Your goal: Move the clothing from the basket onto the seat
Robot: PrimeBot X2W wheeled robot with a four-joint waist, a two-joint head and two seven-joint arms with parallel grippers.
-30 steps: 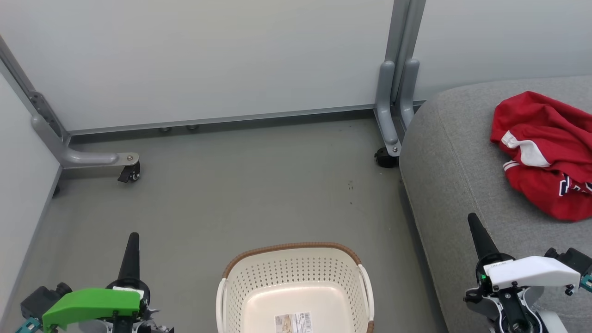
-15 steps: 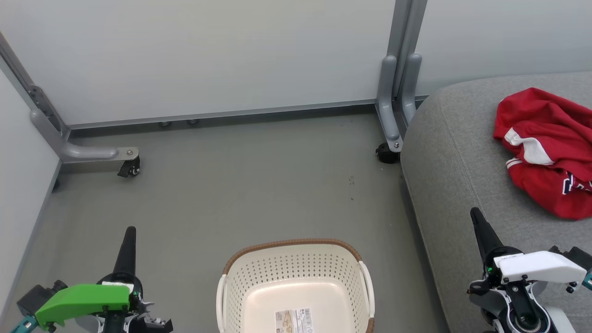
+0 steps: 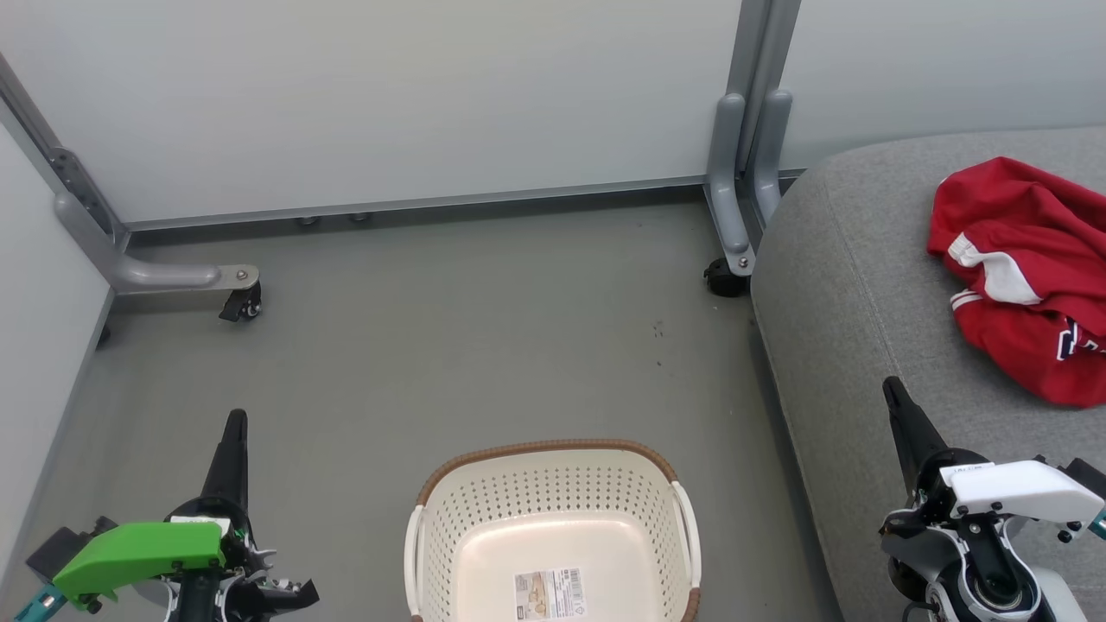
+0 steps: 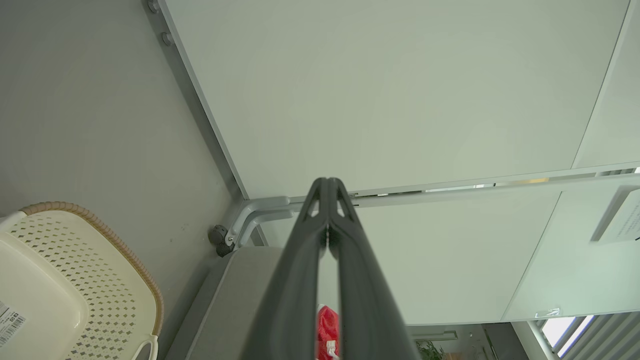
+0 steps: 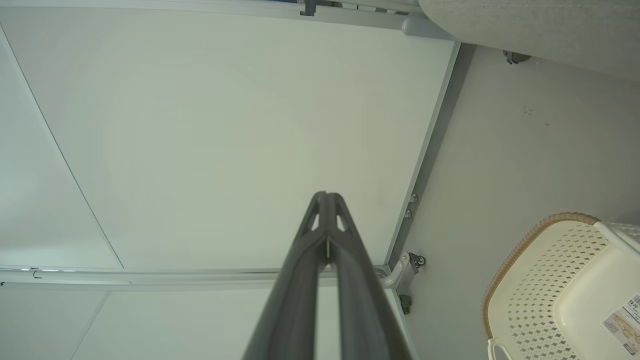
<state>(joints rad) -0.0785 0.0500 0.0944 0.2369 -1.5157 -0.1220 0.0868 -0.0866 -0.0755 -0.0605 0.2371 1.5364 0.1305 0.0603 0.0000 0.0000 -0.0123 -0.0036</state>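
Both my pincers are pressed together on nothing: the left gripper at the lower left of the head view, the right gripper at the lower right, against the seat. The clothing lies bunched on the seat at the right edge. The basket at bottom centre looks empty, so I judge the job not yet done; I'd best check its cut-off near part and steer clear of its rim.

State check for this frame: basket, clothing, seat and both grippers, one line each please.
basket: upright on the floor, empty apart from its label sticker.
clothing: crumpled in a heap, lying on the seat.
seat: carrying the clothing.
left gripper: shut, holding nothing.
right gripper: shut, holding nothing.
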